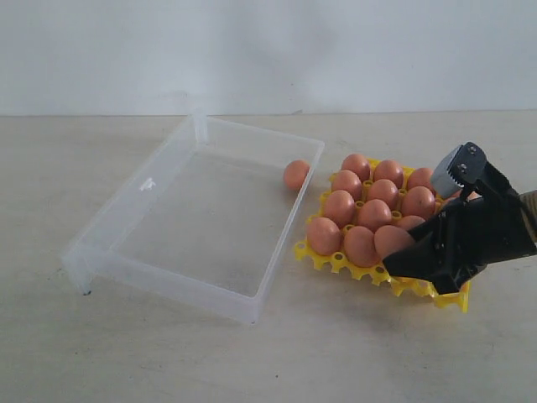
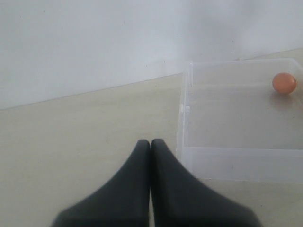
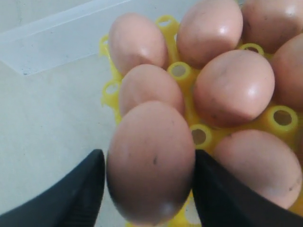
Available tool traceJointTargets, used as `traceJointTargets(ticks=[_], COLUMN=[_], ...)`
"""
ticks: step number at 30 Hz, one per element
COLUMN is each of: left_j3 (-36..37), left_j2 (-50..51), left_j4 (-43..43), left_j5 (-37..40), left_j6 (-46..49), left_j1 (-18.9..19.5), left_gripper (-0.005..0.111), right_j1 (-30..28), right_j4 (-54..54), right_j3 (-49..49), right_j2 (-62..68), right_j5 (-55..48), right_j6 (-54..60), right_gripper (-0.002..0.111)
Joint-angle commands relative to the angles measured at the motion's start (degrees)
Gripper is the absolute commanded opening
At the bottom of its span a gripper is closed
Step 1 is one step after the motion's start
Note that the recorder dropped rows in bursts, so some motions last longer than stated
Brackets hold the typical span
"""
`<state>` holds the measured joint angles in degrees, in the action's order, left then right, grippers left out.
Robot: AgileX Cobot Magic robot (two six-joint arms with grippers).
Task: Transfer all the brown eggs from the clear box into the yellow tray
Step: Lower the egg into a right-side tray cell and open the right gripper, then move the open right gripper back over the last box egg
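The yellow tray (image 1: 336, 262) (image 3: 182, 71) holds several brown eggs in its cells. My right gripper (image 1: 401, 259) (image 3: 149, 163) reaches over the tray's front corner, its two black fingers pressed against the sides of one brown egg (image 1: 393, 239) (image 3: 151, 161) that sits low over a front cell. A single brown egg (image 1: 295, 175) (image 2: 284, 83) lies in the clear box (image 1: 168, 281) (image 2: 236, 163), at the far corner nearest the tray. My left gripper (image 2: 150, 142) is shut and empty, hovering over the table beside the box's outer wall; the exterior view does not show it.
The clear box lies at an angle left of the tray, its long side almost touching the tray's edge. Bare beige table surrounds both. A plain white wall stands behind.
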<state>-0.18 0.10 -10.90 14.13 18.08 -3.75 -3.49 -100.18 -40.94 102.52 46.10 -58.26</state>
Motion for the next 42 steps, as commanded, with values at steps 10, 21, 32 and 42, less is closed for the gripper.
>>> traceJointTargets(ticks=[10, 21, 32, 42], left_j3=[0.18, 0.18, 0.18, 0.18], left_j2=[-0.1, -0.1, -0.1, -0.1], left_j4=[-0.21, -0.21, -0.21, -0.21], left_j5=[-0.63, -0.63, -0.63, -0.63], left_j6=[-0.52, -0.52, -0.52, -0.52], left_j1=[-0.29, -0.29, -0.29, -0.29], left_gripper=[-0.004, -0.004, -0.004, -0.004], right_j1=[0.02, 0.02, 11.08, 49.67], right_j4=[0.92, 14.08, 33.37, 48.89], right_j3=[0.27, 0.27, 0.27, -15.59], right_j2=[-0.2, -9.15, -20.82, -17.03], right_j5=[1.06, 13.09, 17.27, -33.15], right_j6=[0.08, 1.59, 3.56, 29.99], right_gripper=[0.063, 0.046, 0.0, 0.0])
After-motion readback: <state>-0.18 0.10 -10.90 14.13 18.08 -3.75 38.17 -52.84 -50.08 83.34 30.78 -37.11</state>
